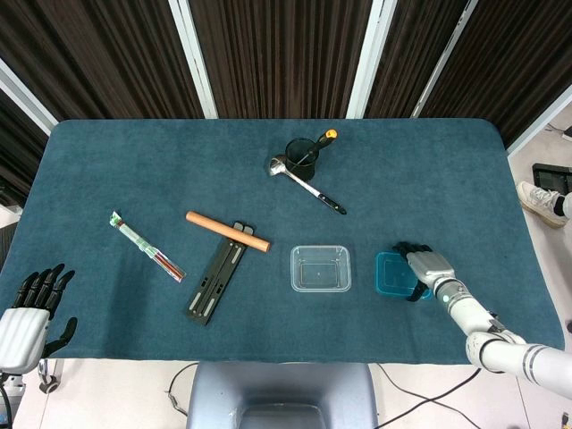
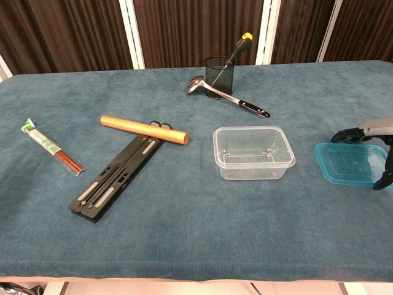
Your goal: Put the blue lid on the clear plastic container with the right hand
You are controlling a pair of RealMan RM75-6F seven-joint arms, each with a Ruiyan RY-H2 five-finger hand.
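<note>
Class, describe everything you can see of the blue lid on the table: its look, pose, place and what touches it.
The blue lid is a translucent, turquoise-blue plastic rectangle with rounded corners and a raised rim. It lies flat on the teal tablecloth, apart from the empty clear plastic container on its left, not yet on it. The right hand is spread over its right part, dark fingers at its far and near edges; firm contact cannot be confirmed.

Teal-blue cloth over the table (image 1: 134, 161), dark brown curtain (image 1: 268, 54) with white strips behind. Translucent blue lid (image 2: 350, 165), clear colourless container (image 2: 252, 152), black mesh cup (image 2: 219, 72) with a yellow-and-black handled tool (image 2: 239, 47), silver ladle (image 2: 212, 90) with black handle. Orange-tan rolling pin (image 2: 144, 129), black folding stand (image 2: 116, 178), red chopsticks (image 2: 52, 147) in a green-tipped clear sleeve; silver-grey right hand (image 1: 427, 268) and pale left hand (image 1: 31, 313), both black-fingered.
</note>
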